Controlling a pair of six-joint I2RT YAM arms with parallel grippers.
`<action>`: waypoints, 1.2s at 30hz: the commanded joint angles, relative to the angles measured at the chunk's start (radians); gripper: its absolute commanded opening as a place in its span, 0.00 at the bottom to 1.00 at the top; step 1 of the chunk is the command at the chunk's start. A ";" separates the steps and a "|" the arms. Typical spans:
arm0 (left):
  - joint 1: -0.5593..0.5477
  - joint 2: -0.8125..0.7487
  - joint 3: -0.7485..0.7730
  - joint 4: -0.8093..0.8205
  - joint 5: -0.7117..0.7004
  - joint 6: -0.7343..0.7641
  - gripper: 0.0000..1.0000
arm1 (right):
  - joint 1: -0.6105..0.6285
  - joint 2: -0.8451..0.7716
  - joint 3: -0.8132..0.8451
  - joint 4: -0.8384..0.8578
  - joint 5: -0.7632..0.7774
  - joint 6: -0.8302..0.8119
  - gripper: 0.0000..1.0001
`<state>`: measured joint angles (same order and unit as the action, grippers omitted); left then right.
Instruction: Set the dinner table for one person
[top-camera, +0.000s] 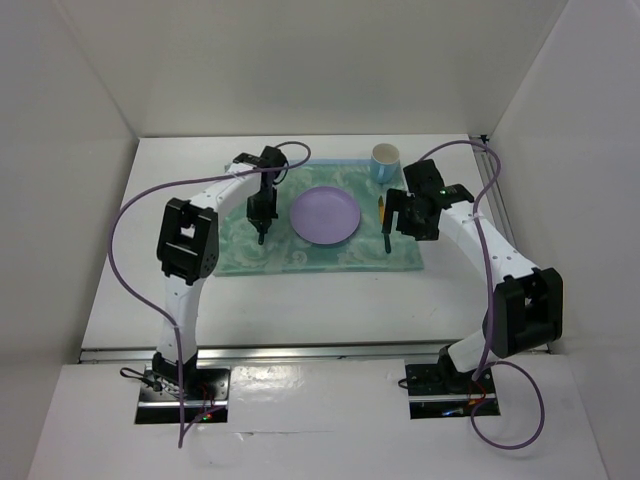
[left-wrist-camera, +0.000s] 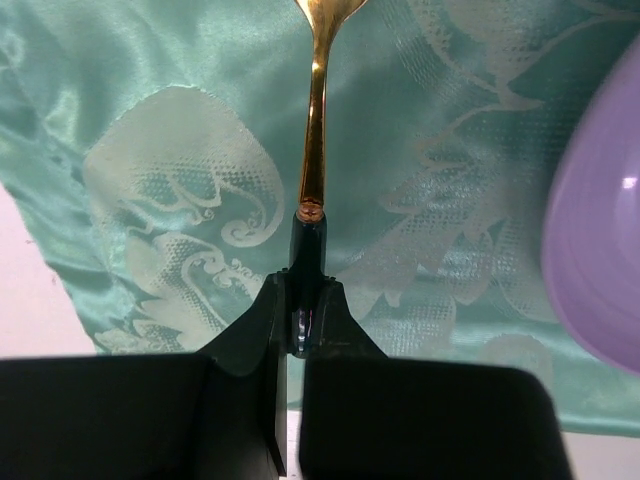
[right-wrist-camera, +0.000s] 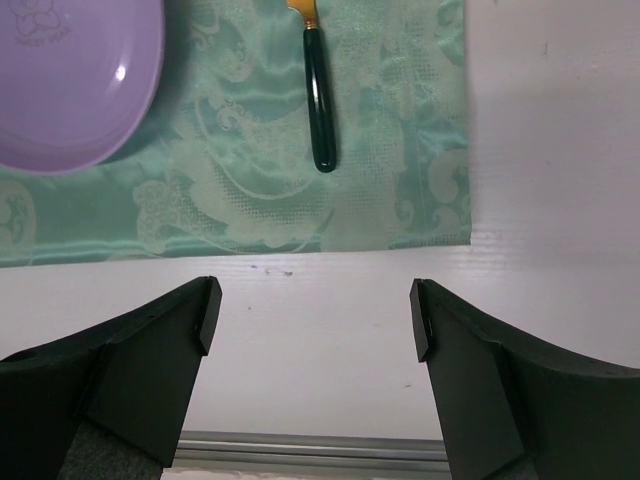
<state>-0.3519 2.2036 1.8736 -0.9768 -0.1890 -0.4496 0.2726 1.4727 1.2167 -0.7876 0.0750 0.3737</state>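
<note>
Pinching the dark handle of a gold-stemmed utensil (left-wrist-camera: 314, 150) between its two fingers, the left gripper (left-wrist-camera: 297, 315) is clamped tight on that handle's end, and the stem runs straight away from the jaws over the green placemat (left-wrist-camera: 150, 120). The utensil's head is cut off by the top edge of the left wrist view, so whether it is a spoon or a fork cannot be told, nor whether it touches the cloth. Just to its right in that view curves the rim of the purple plate (left-wrist-camera: 600, 250). The right gripper (right-wrist-camera: 312, 310) stands with its fingers wide apart and nothing between them, over the placemat's right side. Close to it a second utensil (right-wrist-camera: 320, 100), also dark-handled with a gold neck, lies flat on the cloth to the right of the plate, apart from it. Counted across the views, there are two utensils, one plate, one placemat and one light blue mug (top-camera: 386, 162). From above, the plate sits in the middle of the placemat, the mug stands at its far right corner, and the dinner table (top-camera: 300, 300) spreads white beneath all of them, the cloth lying across its far middle.
</note>
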 joint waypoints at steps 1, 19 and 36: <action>0.005 0.031 -0.007 0.000 0.020 0.002 0.00 | 0.000 -0.035 -0.003 -0.024 0.038 0.008 0.89; 0.014 -0.024 0.027 -0.040 0.017 -0.072 0.49 | 0.000 -0.055 0.073 -0.081 0.057 0.036 0.96; 0.014 -0.619 -0.054 -0.005 0.157 -0.017 0.71 | -0.009 -0.192 0.052 -0.073 0.154 0.171 1.00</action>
<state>-0.3412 1.6688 1.8580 -1.0042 -0.0929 -0.4942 0.2695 1.3266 1.2648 -0.8520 0.1902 0.5190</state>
